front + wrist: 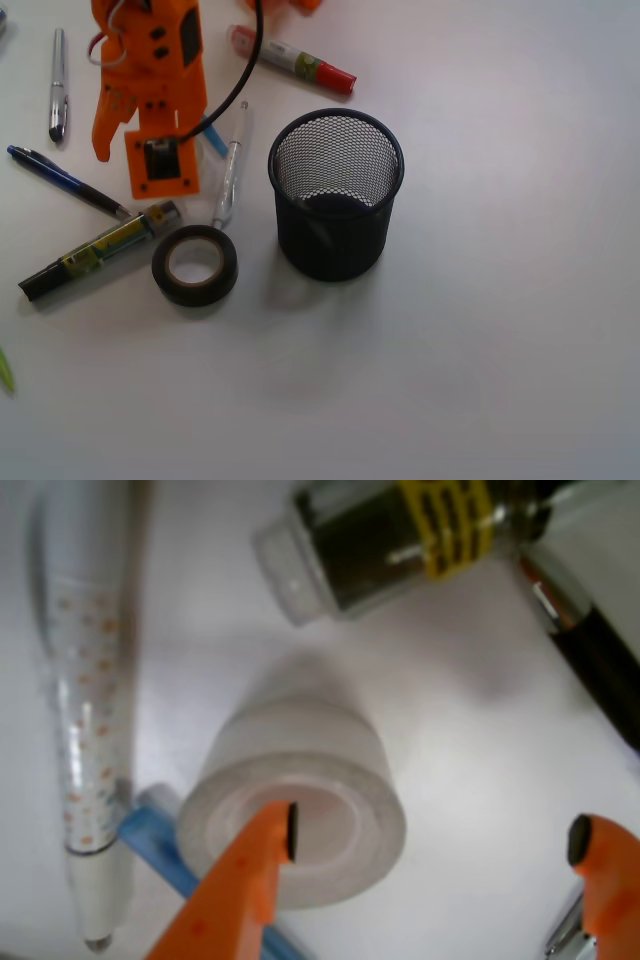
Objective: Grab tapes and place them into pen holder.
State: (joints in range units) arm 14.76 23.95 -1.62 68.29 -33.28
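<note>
Orange plastic makes up the gripper (150, 165) in the front view, where it hangs near the upper left of the white tabletop (500, 350) with a black cable (245, 70) looping off it. Just below it and slightly to its right lies a wide black roll of tape with a tan cardboard core (195, 265), flat on the table. Further right stands the black wire-mesh cylindrical pen holder (335, 195), upright, with something dark at its bottom that cannot be made out. A yellow-labelled marker with a clear cap (100, 248) lies touching the black roll; its label print is too small to read. A white pen (230, 170) lies just right of the gripper, a blue pen (65, 182) and a silver pen (57, 85) lie to its left, and a red-capped marker (295, 60) sits above right.

From the wrist view, the gripper (435, 835) is spread wide and grips nothing. One orange finger (250, 880) has its tip over the core hole of a translucent white roll of tape (300, 800); the other finger (605, 880) stands well apart from the roll. Beyond the roll lies the marker's clear cap and yellow label, its writing blurred.
</note>
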